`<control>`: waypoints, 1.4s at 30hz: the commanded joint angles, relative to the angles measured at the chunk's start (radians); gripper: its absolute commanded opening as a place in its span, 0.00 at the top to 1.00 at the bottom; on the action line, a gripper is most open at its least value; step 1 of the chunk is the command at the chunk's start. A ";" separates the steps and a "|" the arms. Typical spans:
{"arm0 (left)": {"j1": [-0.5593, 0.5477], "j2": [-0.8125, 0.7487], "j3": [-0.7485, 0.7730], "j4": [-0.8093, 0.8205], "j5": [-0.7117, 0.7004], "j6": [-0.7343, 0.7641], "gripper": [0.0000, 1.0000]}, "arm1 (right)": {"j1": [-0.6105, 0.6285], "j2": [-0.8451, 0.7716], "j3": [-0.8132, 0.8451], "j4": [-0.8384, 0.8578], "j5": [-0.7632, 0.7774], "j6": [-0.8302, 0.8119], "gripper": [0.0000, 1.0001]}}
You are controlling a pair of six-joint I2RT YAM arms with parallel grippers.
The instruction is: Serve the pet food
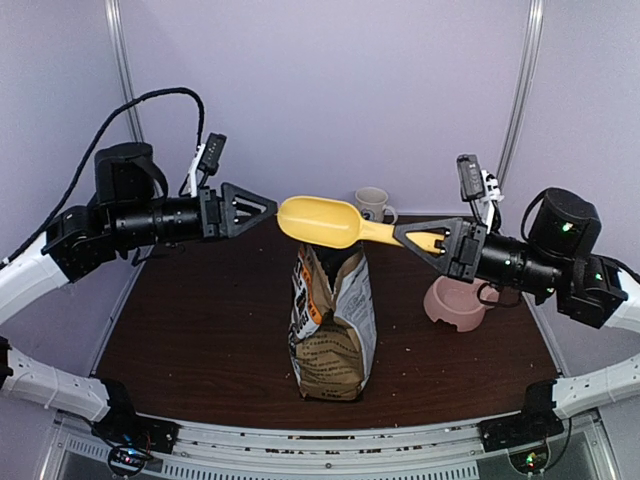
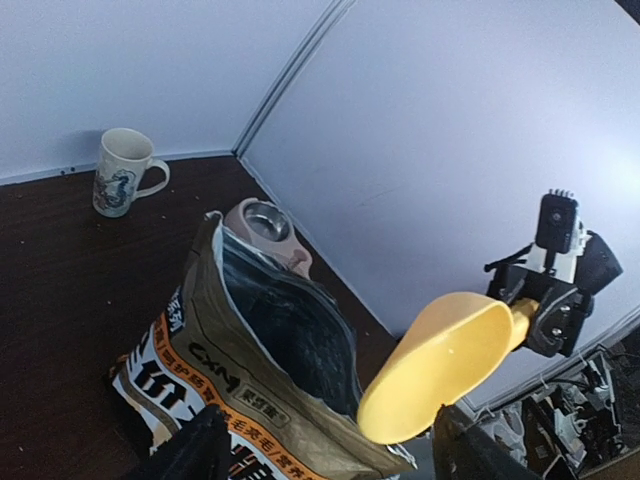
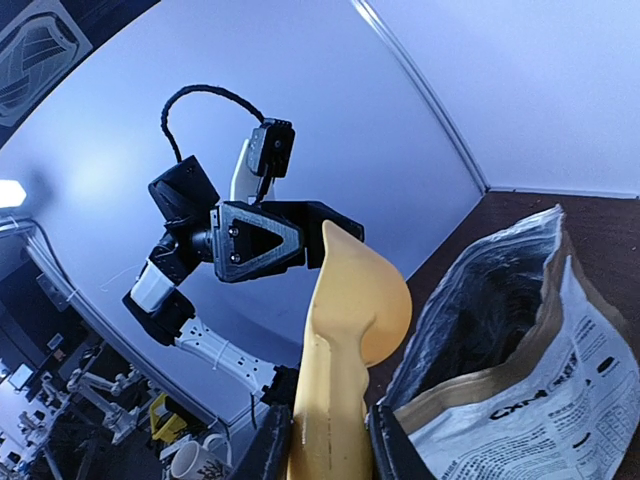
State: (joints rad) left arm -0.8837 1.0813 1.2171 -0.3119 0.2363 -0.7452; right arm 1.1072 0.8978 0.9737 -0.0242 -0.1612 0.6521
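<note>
The kraft-brown pet food bag (image 1: 330, 325) stands open at the table's middle. Its inside is dark and no kibble shows in any view. My right gripper (image 1: 432, 240) is shut on the handle of a yellow scoop (image 1: 320, 222), held level above the bag mouth. The scoop's bowl (image 2: 440, 365) looks empty. My left gripper (image 1: 262, 210) is open and empty, its tips just left of the scoop's bowl. In the right wrist view the scoop (image 3: 350, 330) rises between my fingers (image 3: 385, 450), beside the bag (image 3: 520, 360). The pink double bowl (image 1: 458, 300) sits under the right arm.
A white patterned mug (image 1: 373, 203) stands at the back of the brown table (image 1: 200, 340), behind the scoop. It also shows in the left wrist view (image 2: 122, 172), with the pink bowl (image 2: 265, 225) behind the bag (image 2: 260, 350). Pale walls enclose the back and sides.
</note>
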 commanded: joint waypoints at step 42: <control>0.120 0.299 0.723 -0.715 -0.430 0.348 1.00 | 0.011 0.025 0.242 -0.385 0.255 -0.202 0.84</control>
State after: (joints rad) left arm -0.7864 1.4845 1.8050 -1.1831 -0.1463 -0.4782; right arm 1.1114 0.9222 1.1889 -0.4625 0.1104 0.4534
